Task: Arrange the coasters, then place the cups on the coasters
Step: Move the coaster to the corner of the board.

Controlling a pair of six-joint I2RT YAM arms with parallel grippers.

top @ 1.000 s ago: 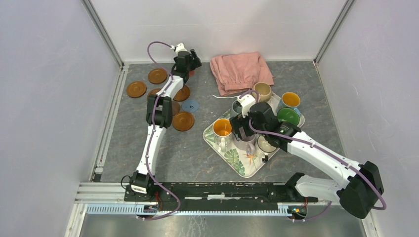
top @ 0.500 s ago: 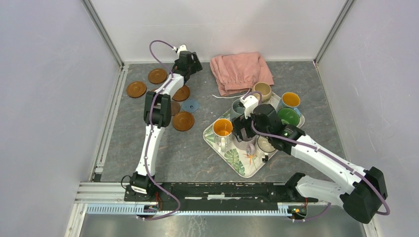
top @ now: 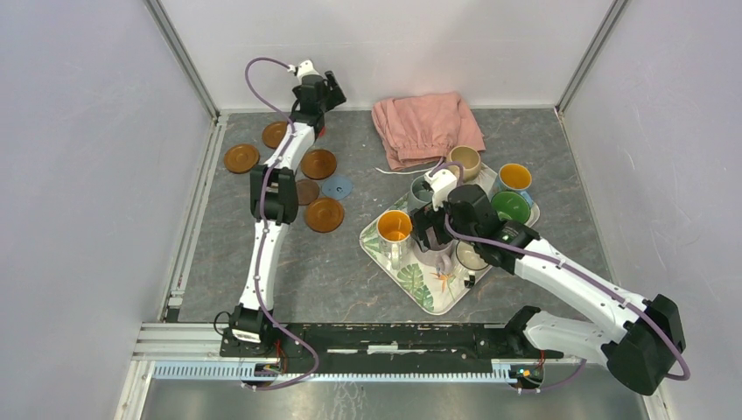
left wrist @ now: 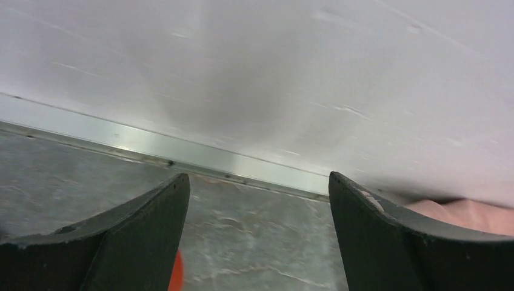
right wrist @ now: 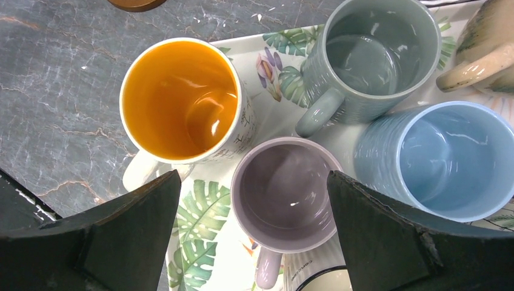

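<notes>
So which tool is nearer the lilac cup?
Right. The right tool hangs open directly above the lilac cup; the left tool is far off by the back wall, past the coasters.

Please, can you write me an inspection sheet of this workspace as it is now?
Surface: grey marbled table.
Job's things: brown coasters and a blue coaster spread at left; mugs crowded on the leaf tray, none on a coaster.
Clutter: pink cloth at the back.
Grippers: left gripper open, empty, high near the back wall; right gripper open over the lilac mug.
Cables: purple cables along both arms.
Surroundings: white walls.
</notes>
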